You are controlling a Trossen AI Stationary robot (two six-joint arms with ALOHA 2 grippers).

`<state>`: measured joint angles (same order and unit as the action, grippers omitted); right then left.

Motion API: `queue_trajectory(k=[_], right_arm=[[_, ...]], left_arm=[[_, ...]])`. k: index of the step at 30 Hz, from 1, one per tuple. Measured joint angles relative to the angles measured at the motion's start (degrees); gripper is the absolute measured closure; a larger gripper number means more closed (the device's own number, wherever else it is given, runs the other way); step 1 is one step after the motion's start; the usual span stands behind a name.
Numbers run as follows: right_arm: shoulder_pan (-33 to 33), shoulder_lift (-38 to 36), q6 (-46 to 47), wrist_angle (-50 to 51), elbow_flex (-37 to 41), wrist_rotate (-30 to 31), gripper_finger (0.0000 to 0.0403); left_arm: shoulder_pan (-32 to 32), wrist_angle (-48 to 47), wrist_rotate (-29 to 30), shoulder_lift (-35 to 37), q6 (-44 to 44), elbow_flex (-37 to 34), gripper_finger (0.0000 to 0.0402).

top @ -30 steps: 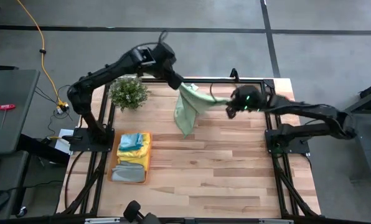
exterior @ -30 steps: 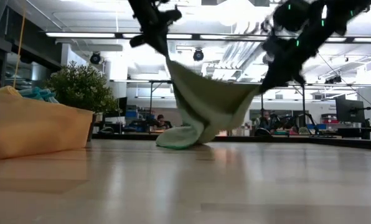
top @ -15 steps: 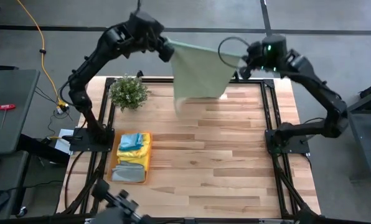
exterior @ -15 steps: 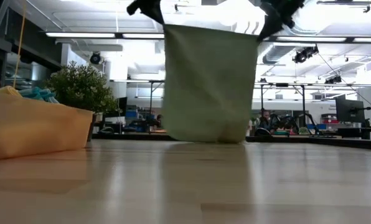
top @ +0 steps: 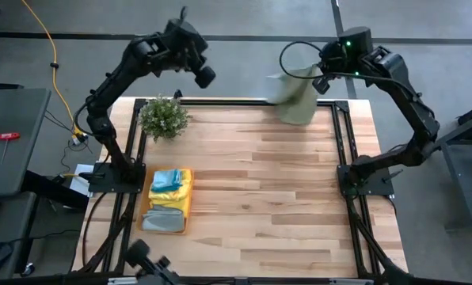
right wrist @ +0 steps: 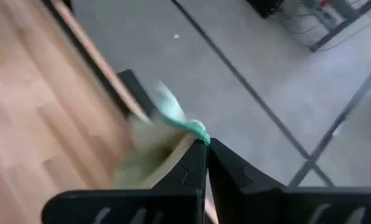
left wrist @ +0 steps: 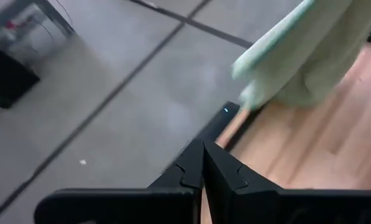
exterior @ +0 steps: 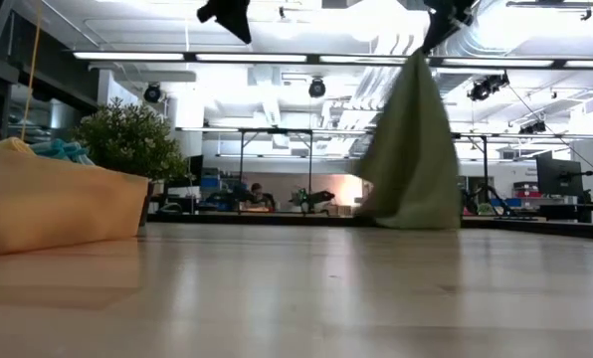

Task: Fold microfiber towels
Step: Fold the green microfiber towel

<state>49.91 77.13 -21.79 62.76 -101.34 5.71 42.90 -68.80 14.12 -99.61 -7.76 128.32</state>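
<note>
A pale green microfiber towel (top: pixel 296 100) hangs from my right gripper (top: pixel 323 79), high over the table's far edge, right of centre. In the low view the towel (exterior: pixel 412 149) hangs in a narrow drape from the gripper (exterior: pixel 442 22), and its lower end (exterior: pixel 416 221) reaches about table level. My left gripper (top: pixel 205 77) is shut and empty, high over the far left; it also shows in the low view (exterior: pixel 227 14). Its wrist view shows the shut fingers (left wrist: pixel 204 157) and the towel (left wrist: pixel 310 56) farther off. My right gripper pinches a top corner of the towel (right wrist: pixel 197 128) between its two shut fingers; the corner sticks out just past the fingertips. The towel hangs slack below the gripper, bunched into folds. I cannot tell whether its lower end touches the table.
A small green plant (top: pixel 165 117) stands at the far left of the table. An orange tray (top: pixel 185 207) at the near left holds folded yellow, blue and grey towels (top: pixel 168 184). Black frame rails run along the table's edges. Bare wood lies in the middle and right.
The towel was spread flat between both grippers half a second ago. Its left corner has come away from my left gripper, and the towel has swung toward the table's right and now hangs bunched from my right gripper alone. Before that, both grippers rose.
</note>
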Motion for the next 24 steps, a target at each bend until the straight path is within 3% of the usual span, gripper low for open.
queue_trajectory(k=[6, 12, 17, 20, 24], right_arm=[[-3.57, -2.84, 3.57, 4.53, 3.84, -3.46, 0.0403], [-10.68, -3.58, 7.74, 12.17, 4.78, -9.7, 0.0403], [-20.06, -3.59, 12.59, 17.45, 4.78, -18.78, 0.0403], [-27.77, -3.47, 16.29, 20.34, 5.7, -20.99, 0.0403], [-38.02, -4.49, 22.7, 16.11, 15.82, -21.45, 0.0403]], left_arm=[[-5.54, 0.49, -5.0, -0.19, 6.63, -4.86, 0.0401], [-11.93, 11.06, -8.98, -1.75, 7.57, -12.74, 0.04], [-15.67, 17.54, -9.16, -4.81, 4.76, -17.98, 0.038], [-17.11, 17.63, -10.54, -7.15, 4.56, -19.76, 0.0354], [-19.35, 18.05, -13.28, -11.11, 4.58, -20.5, 0.0313]])
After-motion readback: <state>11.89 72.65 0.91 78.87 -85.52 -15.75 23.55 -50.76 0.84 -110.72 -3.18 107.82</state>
